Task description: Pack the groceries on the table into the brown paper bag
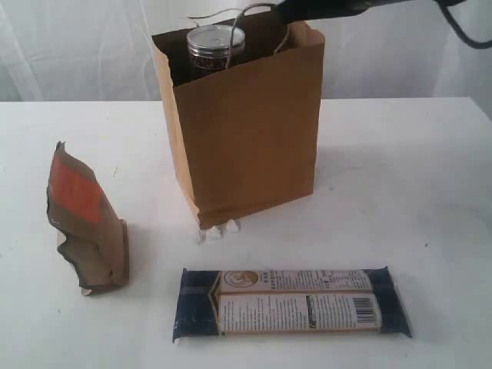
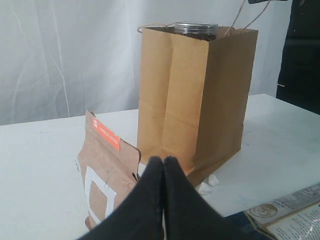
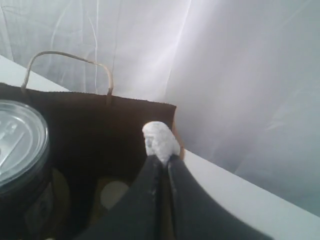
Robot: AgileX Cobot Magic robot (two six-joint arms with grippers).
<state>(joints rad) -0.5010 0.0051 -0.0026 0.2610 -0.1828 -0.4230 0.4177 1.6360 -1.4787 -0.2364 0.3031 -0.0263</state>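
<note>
The brown paper bag (image 1: pixel 246 131) stands upright mid-table, and a dark can with a silvery pull-tab lid (image 1: pixel 216 42) pokes out of its open top. An orange-brown pouch (image 1: pixel 84 223) stands to the bag's left. A long navy packet (image 1: pixel 290 302) lies flat in front of it. My right gripper (image 3: pixel 164 159) hovers over the bag's mouth beside the can (image 3: pixel 20 150), shut with a small white lump (image 3: pixel 160 137) pinched at its tips. My left gripper (image 2: pixel 163 160) is shut on nothing, well above the table, with the pouch (image 2: pixel 107 175) and the bag (image 2: pixel 195 95) beyond it.
Small white crumbs (image 1: pixel 215 230) lie at the bag's front bottom edge. The bag's twisted handles (image 1: pixel 231 11) stick up near my right arm (image 1: pixel 323 8). A pale round shape (image 3: pixel 114 194) shows deep inside the bag. White curtains hang behind the table (image 1: pixel 400 169).
</note>
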